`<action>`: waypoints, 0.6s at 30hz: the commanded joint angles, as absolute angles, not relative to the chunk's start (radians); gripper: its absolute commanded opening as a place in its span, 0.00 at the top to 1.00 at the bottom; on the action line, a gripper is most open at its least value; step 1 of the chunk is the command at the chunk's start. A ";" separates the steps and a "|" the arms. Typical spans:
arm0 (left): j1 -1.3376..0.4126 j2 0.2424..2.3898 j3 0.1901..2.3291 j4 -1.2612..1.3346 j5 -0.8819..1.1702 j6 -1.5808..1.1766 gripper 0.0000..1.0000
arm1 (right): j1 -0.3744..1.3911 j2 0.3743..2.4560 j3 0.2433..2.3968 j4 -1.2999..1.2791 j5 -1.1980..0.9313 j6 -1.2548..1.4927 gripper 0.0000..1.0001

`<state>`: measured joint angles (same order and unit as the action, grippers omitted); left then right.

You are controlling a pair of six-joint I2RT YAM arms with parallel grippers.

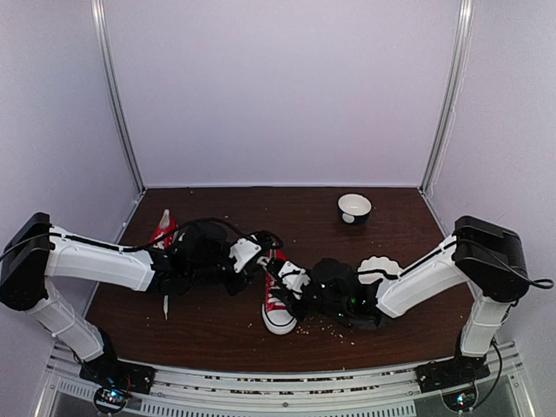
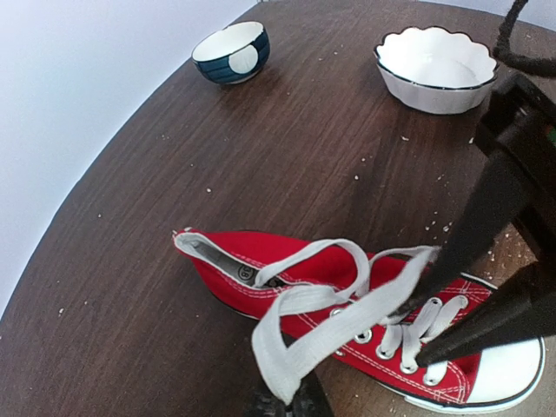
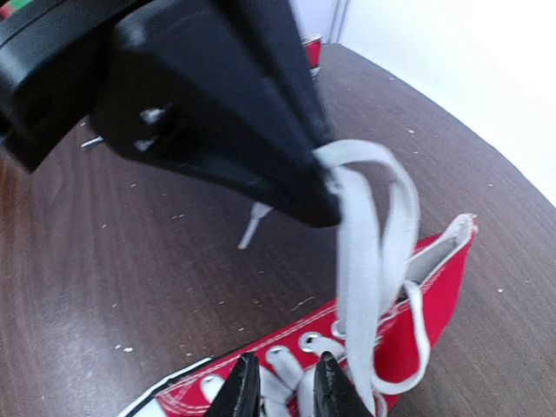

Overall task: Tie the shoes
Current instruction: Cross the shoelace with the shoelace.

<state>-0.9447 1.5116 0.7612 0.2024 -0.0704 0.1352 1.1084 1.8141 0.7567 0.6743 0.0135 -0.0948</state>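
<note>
One red shoe [image 1: 278, 311] with a white toe cap lies between my two grippers, toe toward the near edge. My left gripper [image 2: 287, 403] is shut on a folded loop of its white lace [image 2: 347, 323], pulled up and taut from the upper eyelets. In the right wrist view that gripper is the big black body [image 3: 217, 113] holding the loop [image 3: 360, 261]. My right gripper [image 3: 280, 393] presses down on the lacing over the tongue, its fingertips a narrow gap apart. The other shoe [image 1: 163, 228] stands at the far left.
A dark blue bowl [image 1: 354, 208] sits at the back right. A white scalloped bowl [image 2: 437, 61] stands just behind my right arm. Crumbs are scattered over the brown table [image 1: 217, 330], and a loose lace end [image 3: 252, 224] lies beside the shoe. White walls enclose three sides.
</note>
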 commanded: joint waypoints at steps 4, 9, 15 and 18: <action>-0.950 1.497 0.782 0.250 -0.068 0.126 1.00 | 1.074 1.820 0.770 0.750 0.193 -0.062 0.79; -0.950 1.500 0.784 0.249 -0.068 0.129 1.00 | 1.061 1.842 0.802 0.740 0.193 -0.063 0.79; -0.950 1.503 0.785 0.247 -0.069 0.130 1.00 | 1.057 1.867 0.829 0.745 0.135 -0.083 0.76; -0.950 1.510 0.790 0.244 -0.069 0.130 1.00 | 1.053 1.867 0.829 0.758 0.075 -0.089 0.74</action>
